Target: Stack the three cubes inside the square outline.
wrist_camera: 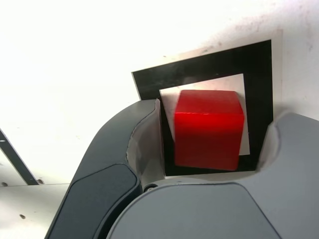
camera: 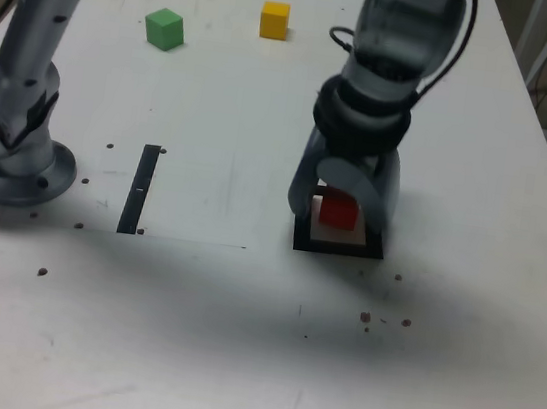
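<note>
The red cube (camera: 338, 212) sits flat on the pale cream centre of the square outline (camera: 338, 247), a thick black border lying on the white table toward its right edge in the exterior view. The green cube (camera: 163, 29) and the yellow cube (camera: 274, 20) rest near the table's far edge, near each other but apart.

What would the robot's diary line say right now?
gripper: open around red cube | red cube: inside outline | green cube, yellow cube: apart, unstacked
</note>
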Robot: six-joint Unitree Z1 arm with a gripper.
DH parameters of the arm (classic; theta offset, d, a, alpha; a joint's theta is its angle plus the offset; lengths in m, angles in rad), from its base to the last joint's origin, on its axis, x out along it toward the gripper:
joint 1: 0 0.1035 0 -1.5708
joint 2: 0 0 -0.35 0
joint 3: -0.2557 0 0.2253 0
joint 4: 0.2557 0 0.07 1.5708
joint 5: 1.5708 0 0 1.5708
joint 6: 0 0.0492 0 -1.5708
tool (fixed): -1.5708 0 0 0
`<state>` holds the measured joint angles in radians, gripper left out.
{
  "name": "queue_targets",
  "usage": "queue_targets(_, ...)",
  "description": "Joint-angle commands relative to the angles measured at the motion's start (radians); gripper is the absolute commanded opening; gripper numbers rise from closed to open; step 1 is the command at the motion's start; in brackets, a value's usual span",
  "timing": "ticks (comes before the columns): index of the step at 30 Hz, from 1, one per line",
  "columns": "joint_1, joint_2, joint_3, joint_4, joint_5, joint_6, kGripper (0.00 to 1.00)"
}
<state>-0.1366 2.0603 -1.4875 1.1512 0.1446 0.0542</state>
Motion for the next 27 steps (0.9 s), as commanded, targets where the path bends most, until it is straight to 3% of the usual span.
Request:
queue_targets(1, 0.006, -0.055, 0.009, 0.0, 0.01, 0.0, 1.0)
queue_targets(9, 0.107, -0.204, 0.036, -0.001, 0.033, 0.123, 1.0)
queue_targets(15, 0.254, -0.273, 0.026, 0.005, 0.101, 0.264, 1.0)
queue_targets(21, 0.425, -0.281, -0.025, 0.011, 0.163, 0.396, 1.0)
queue_targets(27, 0.602, -0.254, -0.102, 0.017, 0.173, 0.533, 0.99)
